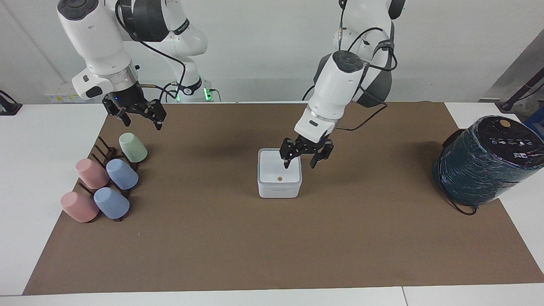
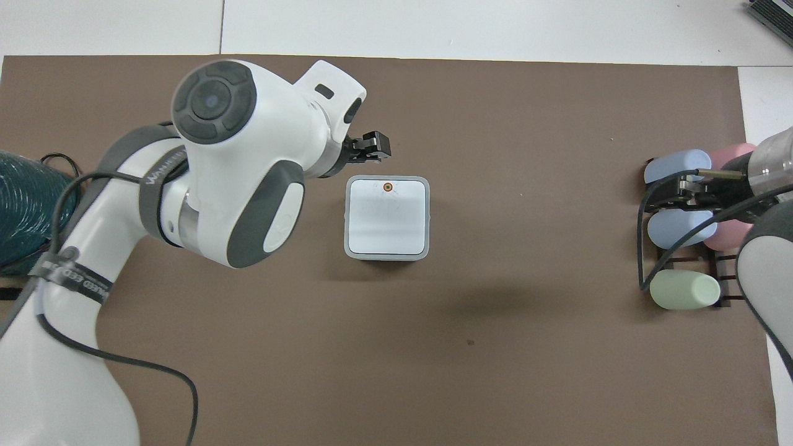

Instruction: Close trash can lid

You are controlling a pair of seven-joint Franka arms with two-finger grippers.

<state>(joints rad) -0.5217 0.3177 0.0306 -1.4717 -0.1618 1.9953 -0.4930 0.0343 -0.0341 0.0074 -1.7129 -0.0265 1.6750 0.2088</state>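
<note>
The small white trash can (image 1: pixel 279 192) stands mid-mat, and its grey rim also shows in the overhead view (image 2: pixel 387 256). Its lid (image 1: pixel 278 170) lies flat and shut on top, with the orange dot facing up; the overhead view (image 2: pixel 387 217) shows the same. My left gripper (image 1: pixel 300 165) is open and empty. It hangs a little above the can's edge toward the left arm's end, clear of the lid; it also shows in the overhead view (image 2: pixel 370 148). My right gripper (image 1: pixel 143 124) is open and empty and waits above the cup rack; it also shows in the overhead view (image 2: pixel 681 189).
A dark rack holds several tipped cups at the right arm's end: a green cup (image 1: pixel 133 147), blue cups (image 1: pixel 122 174) and pink cups (image 1: pixel 92 173). A large dark teal cylinder (image 1: pixel 488 159) with a black top stands at the left arm's end of the mat (image 1: pixel 272 255).
</note>
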